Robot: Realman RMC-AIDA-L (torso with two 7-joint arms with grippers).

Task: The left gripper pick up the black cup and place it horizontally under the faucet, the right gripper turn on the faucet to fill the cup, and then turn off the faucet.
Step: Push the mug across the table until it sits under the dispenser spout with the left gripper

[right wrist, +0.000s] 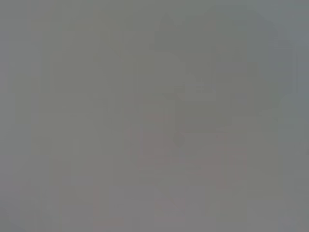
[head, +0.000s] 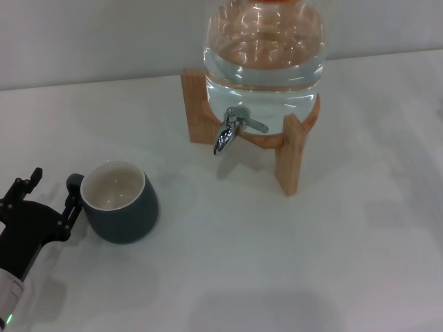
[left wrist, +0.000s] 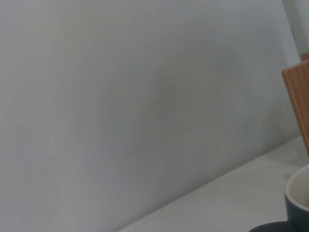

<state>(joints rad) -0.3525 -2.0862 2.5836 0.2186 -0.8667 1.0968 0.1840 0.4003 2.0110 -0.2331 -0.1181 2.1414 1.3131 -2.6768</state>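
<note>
The black cup stands upright on the white table at the lower left, cream inside showing, its small handle pointing left. My left gripper is open just left of the cup, with one finger right by the handle and the other farther left. The cup's rim shows at the edge of the left wrist view. The faucet is chrome, on the front of the clear water jar, its spout pointing down, well to the right of and behind the cup. The right gripper is out of view.
The jar sits on a wooden stand with legs reaching down to the table; a piece of it shows in the left wrist view. A pale wall runs behind. The right wrist view shows only plain grey.
</note>
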